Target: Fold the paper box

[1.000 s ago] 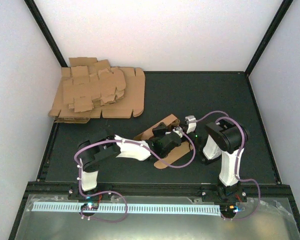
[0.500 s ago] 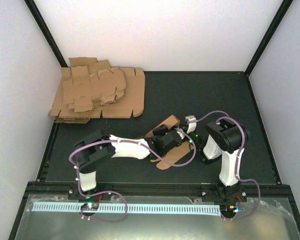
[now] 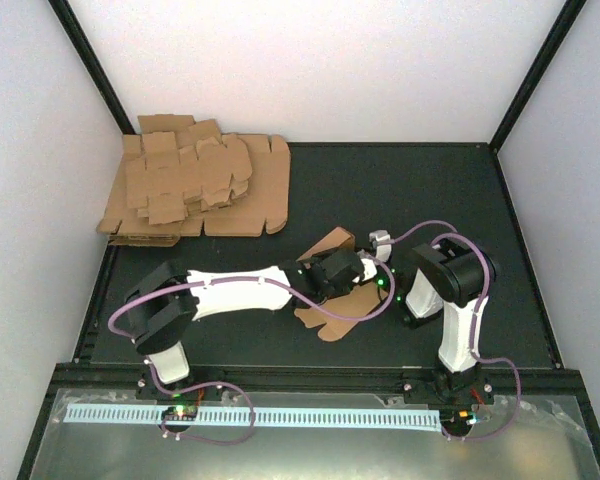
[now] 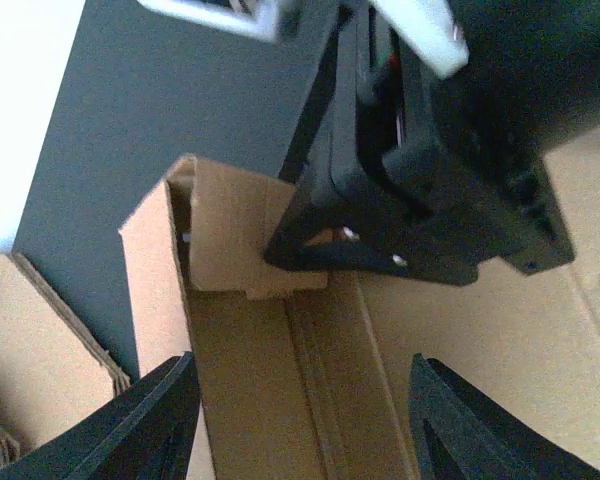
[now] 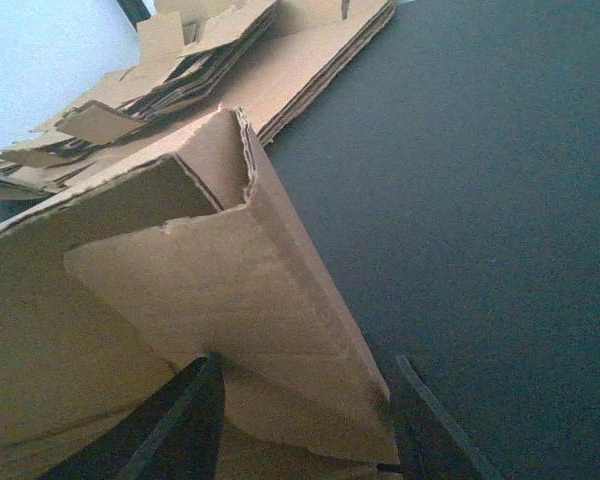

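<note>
The paper box [image 3: 332,308] lies part-folded on the dark mat in the middle, one brown wall standing up at its far end. In the left wrist view my left gripper [image 4: 302,365] hangs open just above the box floor [image 4: 250,370], both fingers wide apart and holding nothing. My right gripper [image 3: 373,267] sits at the box's far end. In the right wrist view its fingers [image 5: 185,415] straddle the upright folded wall [image 5: 220,280], and the gripper [image 5: 308,360] is about half open around it. Seen from above, the left gripper [image 3: 332,275] covers part of the box.
A thick pile of brown cardboard sheets [image 3: 195,190] sits at the back left corner of the mat [image 3: 440,190]. White walls close off the back and both sides. The right arm's cable [image 3: 420,232] loops over the mat behind the grippers.
My left arm has stretched further right over the box and its gripper has opened, letting go of the cardboard. The box's near flap now lies flatter. The right gripper has barely moved.
</note>
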`<state>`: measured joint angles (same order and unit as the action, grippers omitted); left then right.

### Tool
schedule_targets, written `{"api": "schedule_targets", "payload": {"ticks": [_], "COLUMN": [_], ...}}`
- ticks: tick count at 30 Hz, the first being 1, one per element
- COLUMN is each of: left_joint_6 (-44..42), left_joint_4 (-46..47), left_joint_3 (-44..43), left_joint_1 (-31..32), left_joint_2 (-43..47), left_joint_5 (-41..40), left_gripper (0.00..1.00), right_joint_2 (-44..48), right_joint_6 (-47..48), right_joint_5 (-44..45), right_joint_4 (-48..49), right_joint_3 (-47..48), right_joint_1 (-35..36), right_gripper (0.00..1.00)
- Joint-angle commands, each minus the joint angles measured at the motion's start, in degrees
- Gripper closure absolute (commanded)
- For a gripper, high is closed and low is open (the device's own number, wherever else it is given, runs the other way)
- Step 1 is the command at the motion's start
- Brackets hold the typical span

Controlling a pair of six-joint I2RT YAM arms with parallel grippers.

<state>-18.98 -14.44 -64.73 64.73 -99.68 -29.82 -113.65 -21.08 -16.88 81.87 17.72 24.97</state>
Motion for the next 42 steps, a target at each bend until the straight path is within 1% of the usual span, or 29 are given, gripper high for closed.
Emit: {"api": "schedule_targets", "payload": {"ticks": [1, 5, 8, 10, 13, 16, 21, 24, 26, 28, 31, 33, 35, 39, 42], "left_joint_6": [3.31, 5.27, 7.05, 8.61, 11.72, 13.43, 14.66, 15.20, 15.97, 16.78, 17.14, 17.02, 16.90, 17.14, 17.40], "left_joint_4": [-5.62, -8.66, -10.13, -11.36, -12.64, -12.04, -12.31, -10.61, -12.30, -13.46, -12.70, -12.95, -13.67, -14.20, -14.10], "left_joint_3": [-4.72, -7.50, -9.19, -10.57, -12.32, -12.59, -14.91, -15.76, -18.43, -20.38, -20.39, -20.38, -20.87, -21.25, -20.94], "left_joint_1": [-1.36, -2.94, -5.47, -8.03, -12.69, -17.39, -23.88, -26.83, -28.35, -29.39, -30.15, -30.32, -30.54, -31.12, -31.08], "left_joint_2": [3.61, 5.81, 8.57, 9.82, 10.14, 8.86, 2.85, -0.74, -3.95, -6.56, -8.22, -9.21, -10.62, -12.98, -13.34], "left_joint_5": [6.97, 9.90, 13.03, 15.84, 20.37, 25.07, 31.22, 37.54, 42.47, 48.06, 53.95, 55.30, 56.10, 58.84, 59.31], "left_gripper": [0.40, 0.39, 0.35, 0.32, 0.30, 0.28, 0.30, 0.31, 0.32, 0.33, 0.32, 0.32, 0.34, 0.44, 0.47], "right_joint_2": [-0.70, -0.87, -0.92, -0.90, -1.04, -1.03, -0.74, -0.35, -0.06, 0.21, 0.90, 1.47, 1.88, 2.66, 3.73], "right_joint_6": [1.66, 1.74, 1.74, 1.83, 1.73, 1.83, 2.08, 2.73, 3.03, 3.38, 3.79, 4.06, 4.32, 4.76, 5.63], "right_joint_5": [-0.52, -0.53, -0.72, -0.78, -0.95, -1.09, -1.39, -1.35, -1.40, -1.25, -1.14, -1.05, -0.97, -1.17, -0.93], "right_joint_4": [5.63, 5.70, 5.73, 5.73, 5.74, 5.70, 5.33, 4.02, 3.24, 2.73, 1.33, 0.33, -0.36, -2.83, -4.90], "right_joint_3": [0.61, 0.74, 0.92, 0.92, 1.13, 1.35, 1.58, 2.01, 2.31, 2.39, 2.65, 2.77, 2.83, 3.60, 4.02], "right_joint_1": [-0.19, -0.20, -0.12, -0.11, -0.10, 0.06, 0.38, 0.75, 1.02, 1.20, 1.31, 1.47, 1.61, 1.75, 2.19], "right_gripper": [0.51, 0.51, 0.51, 0.51, 0.51, 0.51, 0.51, 0.51, 0.51, 0.51, 0.51, 0.51, 0.51, 0.51, 0.51]}}
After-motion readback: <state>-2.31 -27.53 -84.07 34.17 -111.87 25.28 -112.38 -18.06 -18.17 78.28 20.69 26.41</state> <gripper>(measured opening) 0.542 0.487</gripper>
